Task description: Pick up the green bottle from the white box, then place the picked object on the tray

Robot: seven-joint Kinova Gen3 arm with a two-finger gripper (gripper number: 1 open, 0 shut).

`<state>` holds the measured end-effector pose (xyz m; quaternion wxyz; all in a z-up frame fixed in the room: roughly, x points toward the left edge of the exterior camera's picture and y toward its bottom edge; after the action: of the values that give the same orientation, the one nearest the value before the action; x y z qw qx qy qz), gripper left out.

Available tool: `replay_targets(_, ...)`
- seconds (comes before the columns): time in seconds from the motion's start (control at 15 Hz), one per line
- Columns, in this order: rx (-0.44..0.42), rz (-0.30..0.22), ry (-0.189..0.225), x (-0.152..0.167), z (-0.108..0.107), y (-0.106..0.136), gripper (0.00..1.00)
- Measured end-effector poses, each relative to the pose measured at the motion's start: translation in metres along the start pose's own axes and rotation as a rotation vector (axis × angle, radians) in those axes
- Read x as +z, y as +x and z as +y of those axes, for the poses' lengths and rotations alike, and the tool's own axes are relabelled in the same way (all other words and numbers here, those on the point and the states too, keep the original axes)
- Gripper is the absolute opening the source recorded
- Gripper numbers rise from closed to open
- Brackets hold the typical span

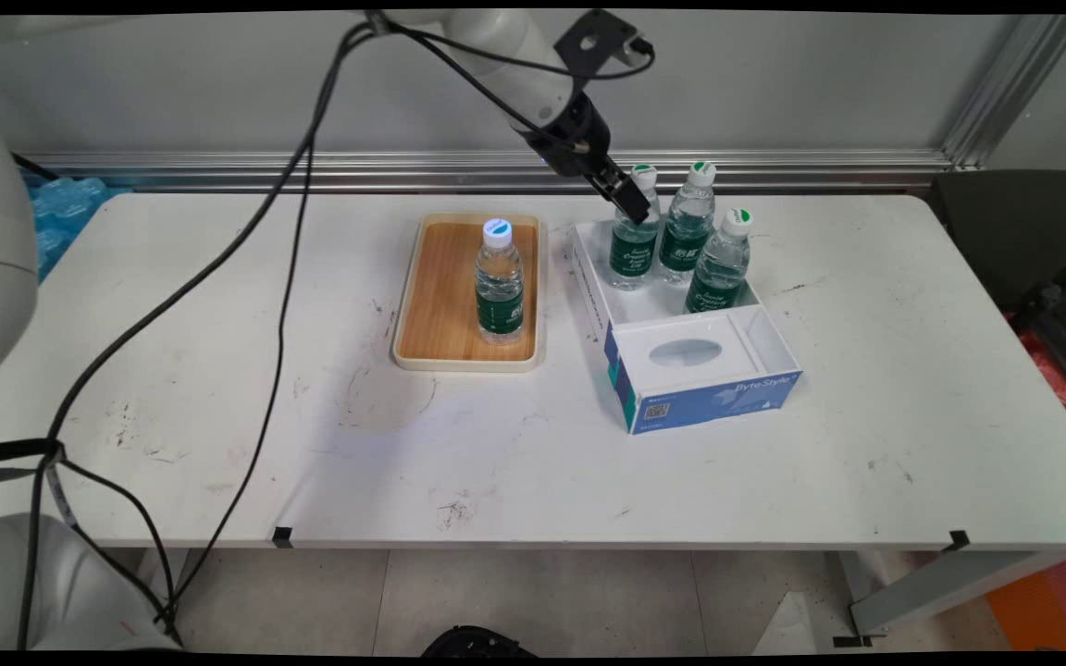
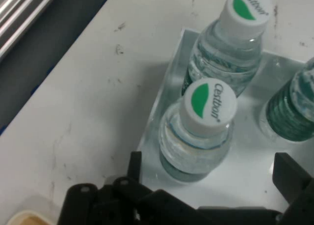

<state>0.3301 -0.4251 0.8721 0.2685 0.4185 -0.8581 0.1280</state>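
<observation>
We can read "Cestbon" on the white caps with a green leaf mark, and "Byte Style" on the blue front of the white open-top cardboard box [image 1: 681, 356] sitting on the white tabletop [image 1: 218, 370].

The black two-finger gripper [image 1: 630, 199] hangs over the box's back left corner, right at the nearest clear plastic water bottle with a green label [image 2: 198, 131]. In the hand view that bottle stands between the two fingers [image 2: 289, 178], which are spread wide with a gap on each side, so nothing is grasped.

Two more of the same green-label bottles share the box's back compartment: one [image 1: 688, 227] just beside it and another [image 1: 721, 262] a bit nearer the front. The front compartment has a white panel with an oval opening.

Left of the box, a cream-rimmed wooden tray [image 1: 436, 296] carries a fourth bottle [image 1: 499, 282], upright, well apart from the gripper.
</observation>
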Motion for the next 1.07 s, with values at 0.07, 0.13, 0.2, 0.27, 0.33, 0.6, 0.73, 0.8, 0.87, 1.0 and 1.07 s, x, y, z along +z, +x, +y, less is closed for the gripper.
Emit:
replay_targets(0.07,0.007,-0.002,0.0,0.006,0.0,0.001,1.0)
replay_targets(0.13,0.015,-0.004,-0.001,0.013,-0.001,0.001,1.0)
replay_targets(0.2,0.024,-0.005,-0.002,0.02,-0.001,0.002,1.0)
replay_targets(0.27,0.032,-0.005,-0.002,0.025,-0.001,0.003,1.0)
replay_targets(0.33,0.037,-0.005,-0.002,0.028,-0.002,0.003,1.0)
replay_targets(0.6,0.062,-0.004,0.002,0.045,-0.004,0.006,1.0)
replay_targets(0.73,0.072,-0.002,0.004,0.05,-0.005,0.006,1.0)
replay_targets(0.8,0.077,-0.001,0.003,0.051,-0.005,0.006,0.0)
replay_targets(0.87,0.081,-0.001,0.003,0.052,-0.005,0.006,0.0)
replay_targets(1.0,0.09,0.002,0.002,0.053,-0.004,0.006,0.0)
replay_targets(1.07,0.093,0.005,0.002,0.052,-0.004,0.006,0.0)
